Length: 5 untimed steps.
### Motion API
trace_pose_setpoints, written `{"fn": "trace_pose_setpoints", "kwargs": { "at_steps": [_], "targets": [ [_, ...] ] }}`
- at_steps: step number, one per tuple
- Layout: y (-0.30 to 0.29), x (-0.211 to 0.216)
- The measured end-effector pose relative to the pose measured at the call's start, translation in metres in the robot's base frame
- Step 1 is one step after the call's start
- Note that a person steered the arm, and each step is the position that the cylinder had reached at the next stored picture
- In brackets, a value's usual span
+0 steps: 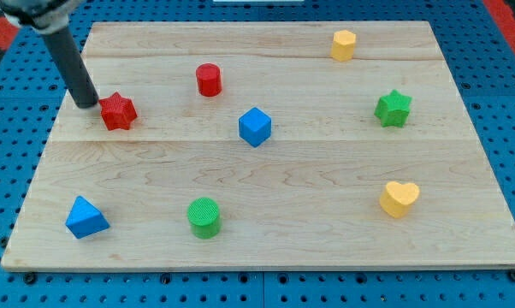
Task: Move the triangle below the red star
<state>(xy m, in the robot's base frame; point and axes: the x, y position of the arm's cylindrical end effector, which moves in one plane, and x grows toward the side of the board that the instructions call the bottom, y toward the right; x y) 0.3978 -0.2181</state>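
At the view's left, low on the pale wooden board [266, 184], lies the blue triangular block [85, 217], close to the board's bottom-left corner and well apart from everything else; above it, toward the view's top, the straight dark rod slants down from the upper-left corner, and my tip [88, 103] rests on the wood just to the left of the red star-shaped block [118, 111], so near that I cannot tell whether they touch; the rod is a bare pusher and grasps nothing. Further right, a green cylindrical block [204, 216] stands near the bottom edge, roughly level with the triangle; a red cylindrical block [209, 79] stands up and to the right of the star; a blue cube [255, 127] sits near the board's middle. Toward the view's right come a yellow hexagon-like block [344, 44] near the top edge, a green star-shaped block [393, 109] below it, and a yellow heart-shaped block [399, 198] lower down.
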Motion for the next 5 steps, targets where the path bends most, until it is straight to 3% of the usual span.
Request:
{"fn": "trace_pose_setpoints", "kwargs": {
  "at_steps": [1,2,3,4,5],
  "targets": [
    [0.025,0.006],
    [-0.070,0.082],
    [-0.086,0.174],
    [-0.015,0.206],
    [0.030,0.149]
  ]
}}
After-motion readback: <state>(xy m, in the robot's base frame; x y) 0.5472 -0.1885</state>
